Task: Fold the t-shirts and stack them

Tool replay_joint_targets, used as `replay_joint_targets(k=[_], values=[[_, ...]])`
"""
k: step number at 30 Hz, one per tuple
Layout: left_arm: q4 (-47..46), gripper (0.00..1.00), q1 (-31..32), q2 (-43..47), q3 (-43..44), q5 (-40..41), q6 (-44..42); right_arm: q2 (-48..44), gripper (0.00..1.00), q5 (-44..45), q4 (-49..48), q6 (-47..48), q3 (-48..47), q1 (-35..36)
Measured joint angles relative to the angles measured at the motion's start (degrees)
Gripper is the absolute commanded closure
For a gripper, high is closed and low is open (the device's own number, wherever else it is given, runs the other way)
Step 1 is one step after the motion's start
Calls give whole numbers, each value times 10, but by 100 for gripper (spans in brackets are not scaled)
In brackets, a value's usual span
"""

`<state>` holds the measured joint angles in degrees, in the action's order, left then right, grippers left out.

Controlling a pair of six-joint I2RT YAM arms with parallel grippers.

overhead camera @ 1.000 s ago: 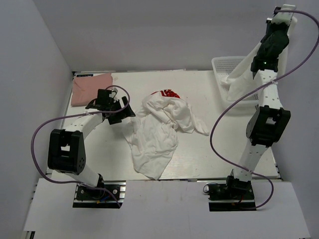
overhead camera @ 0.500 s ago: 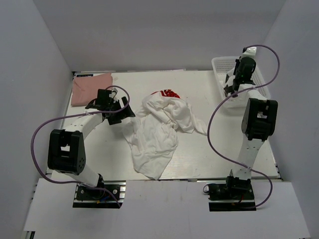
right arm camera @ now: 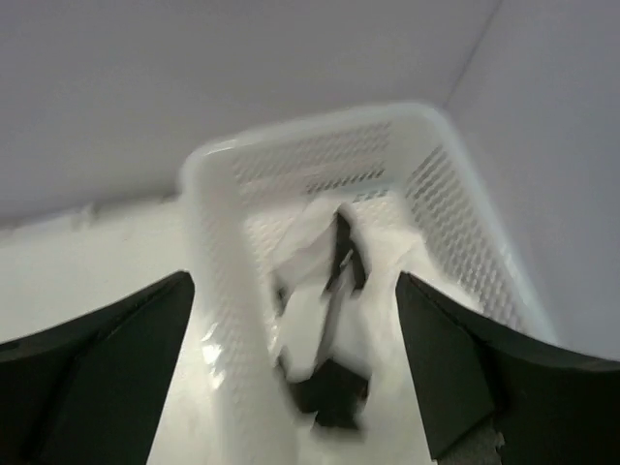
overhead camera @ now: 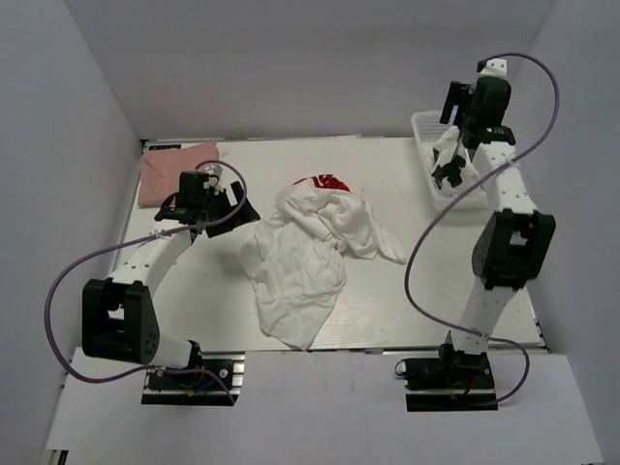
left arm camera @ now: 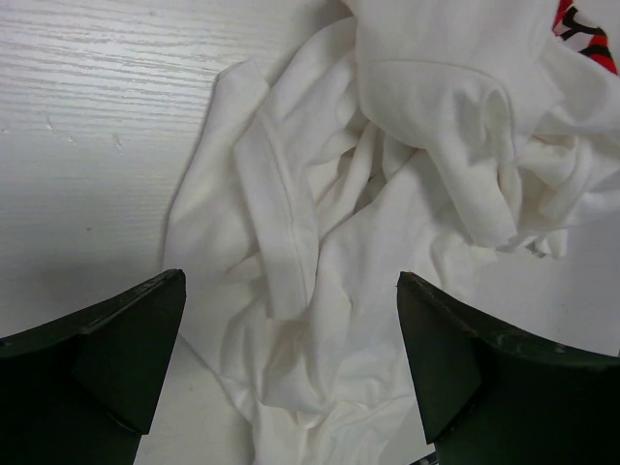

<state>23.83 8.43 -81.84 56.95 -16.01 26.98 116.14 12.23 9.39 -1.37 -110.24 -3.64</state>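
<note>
A crumpled heap of white t-shirts lies mid-table, one showing a red print. My left gripper is open at the heap's left edge; in the left wrist view its fingers straddle a wrinkled white fold without touching it, and the red print peeks in at top right. A folded dusty-pink t-shirt lies at the far left. My right gripper hangs open over the basket. Below it, blurred, a white t-shirt with black marks lies in the basket, free of the fingers.
The white mesh basket stands at the table's back right corner, close to the right wall; its rim runs under my right gripper. Grey walls close in the table on the left, back and right.
My right gripper, which held a white t-shirt high above the basket, came down, opened and let it drop into the basket. The left arm shifted slightly to the left.
</note>
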Motion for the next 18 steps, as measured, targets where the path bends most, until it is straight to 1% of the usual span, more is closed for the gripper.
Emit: replay_joint_targets(k=[2, 3, 4, 7, 9, 11, 13, 16, 17, 18], values=[[-6, 0, 0, 22, -9, -1, 1, -103, 10, -13, -1, 4, 91, 34], [-5, 0, 0, 29, -12, -1, 2, -176, 10, -33, -5, 9, 160, 76], [-4, 0, 0, 35, -15, -1, 3, -197, 10, -40, -1, 13, 179, 93], [-2, 0, 3, 41, -24, -1, 3, -269, 10, -86, -5, 37, 268, 205], [2, 0, 4, 43, -36, -1, 3, -273, 10, -110, -2, 53, 312, 265], [6, 0, 5, 47, -52, -2, 3, -254, 10, -118, 5, 65, 354, 302], [10, 0, 5, 54, -71, -6, 3, -220, 10, -111, 19, 70, 388, 322], [13, 0, 5, 66, -94, -12, 5, -164, 10, -94, 41, 72, 406, 331], [13, 0, 5, 71, -100, -13, 7, -150, 19, -92, 44, 73, 406, 333], [12, 0, 5, 75, -106, -14, 9, -139, 83, -90, 44, 76, 406, 334]])
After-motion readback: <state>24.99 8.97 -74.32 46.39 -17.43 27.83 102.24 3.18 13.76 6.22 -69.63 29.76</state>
